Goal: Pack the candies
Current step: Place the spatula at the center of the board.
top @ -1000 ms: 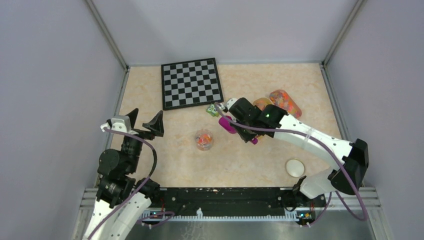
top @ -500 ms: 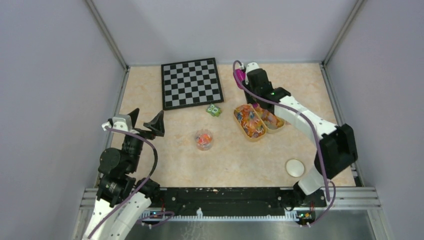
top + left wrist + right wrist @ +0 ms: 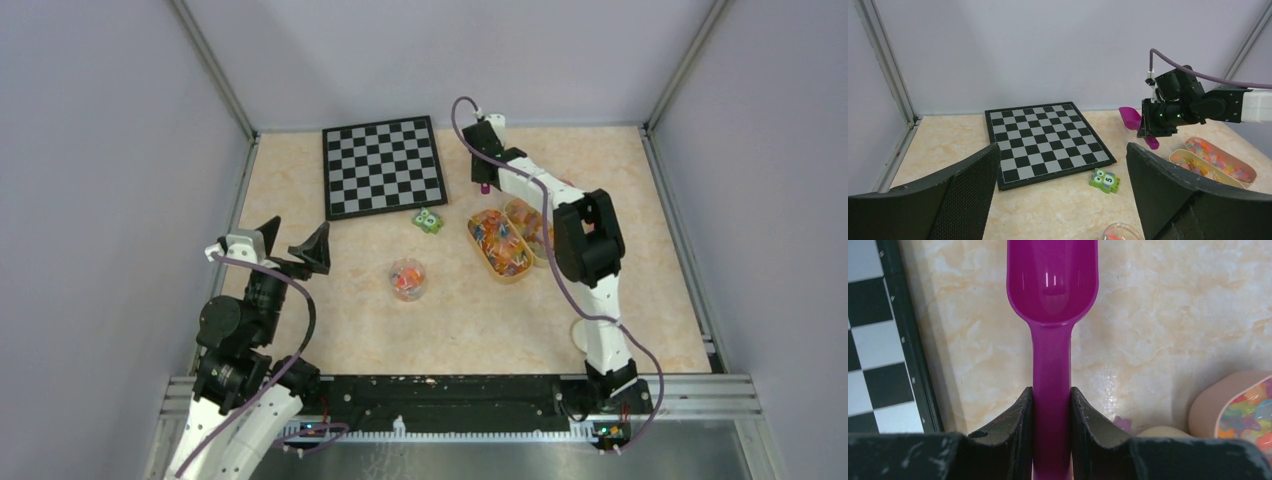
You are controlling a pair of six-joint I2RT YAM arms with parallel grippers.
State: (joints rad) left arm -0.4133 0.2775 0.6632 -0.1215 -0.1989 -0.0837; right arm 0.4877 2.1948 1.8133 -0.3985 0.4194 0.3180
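Two oval trays (image 3: 509, 279) were set close side by side on the bench (image 3: 620, 200), right of its middle, and most of the candies (image 3: 497, 242) were heaped in them, orange, red and yellow with some blue. More candies were seen in a small clear cup (image 3: 408, 279) near the middle of the bench, well apart from the trays.

A magenta scoop (image 3: 1052, 340) was gripped by its handle in the right gripper (image 3: 1052, 392), the two fingers clenched on either side of the stem and the bowl left sticking out beyond them. It was held above bare bench towards the far edge, between the right edge of the chessboard (image 3: 383, 166) and the far ends of the trays. From above, part of the right-hand tray was hidden by the right arm (image 3: 585, 240), which was stretched across it.

A small green block (image 3: 429, 220) with eyes was lying just off the near right corner of the chessboard, between it and the trays, touching neither.

The left gripper (image 3: 290, 240) was held over the left side of the bench, its fingers spread wide and nothing between them. In its own view the chessboard and block were framed between the fingers, the scoop showed above the tip of the right-hand one, and the cup was cut off by the lower edge.
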